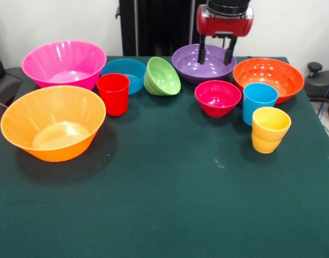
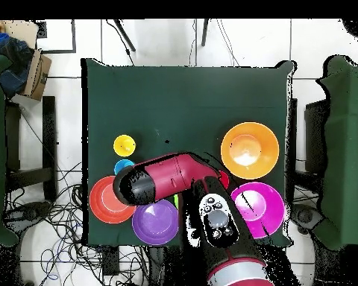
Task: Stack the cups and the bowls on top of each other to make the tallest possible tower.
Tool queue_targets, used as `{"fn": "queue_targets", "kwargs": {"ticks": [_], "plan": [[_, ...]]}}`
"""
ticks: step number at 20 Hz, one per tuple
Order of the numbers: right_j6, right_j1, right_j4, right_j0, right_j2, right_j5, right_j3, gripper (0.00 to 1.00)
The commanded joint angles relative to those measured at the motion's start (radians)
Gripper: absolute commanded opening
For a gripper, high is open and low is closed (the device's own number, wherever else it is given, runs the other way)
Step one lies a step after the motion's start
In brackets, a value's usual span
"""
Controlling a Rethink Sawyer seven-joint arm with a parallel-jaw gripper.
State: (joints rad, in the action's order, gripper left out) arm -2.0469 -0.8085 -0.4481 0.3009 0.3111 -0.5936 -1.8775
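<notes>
All positions are as seen in the front view, relative to the claw point(image 1: 216, 55). Far left of it, the large glossy pink plastic bowl point(image 1: 64, 63) sits behind the large yellow-orange bowl point(image 1: 53, 129). Nearer on the left stand the red plastic tumbler point(image 1: 113, 94), the small blue bowl point(image 1: 124, 74) and the tilted green bowl point(image 1: 162, 77). The claw hangs empty, fingers set wide, over the crimson-pink bowl. Behind it sits the medium purple bowl. To the right stand the sky-blue tumbler point(image 1: 258, 102), the yellow waisted tumbler point(image 1: 270, 129) and the orange bowl point(image 1: 268, 78), all on the green bench point(image 1: 169, 199).
</notes>
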Motion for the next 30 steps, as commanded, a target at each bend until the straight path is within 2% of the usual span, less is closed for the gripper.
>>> {"fn": "queue_targets", "kwargs": {"ticks": [1, 17, 30], "plan": [[-0.027, 0.072, -0.030, -0.014, 0.025, 0.083, 0.001, 1.00], [-0.026, 0.069, 0.018, 0.002, 0.043, 0.062, -0.016, 1.00], [-0.041, 0.091, 0.021, 0.023, 0.041, 0.100, -0.036, 1.00]]}}
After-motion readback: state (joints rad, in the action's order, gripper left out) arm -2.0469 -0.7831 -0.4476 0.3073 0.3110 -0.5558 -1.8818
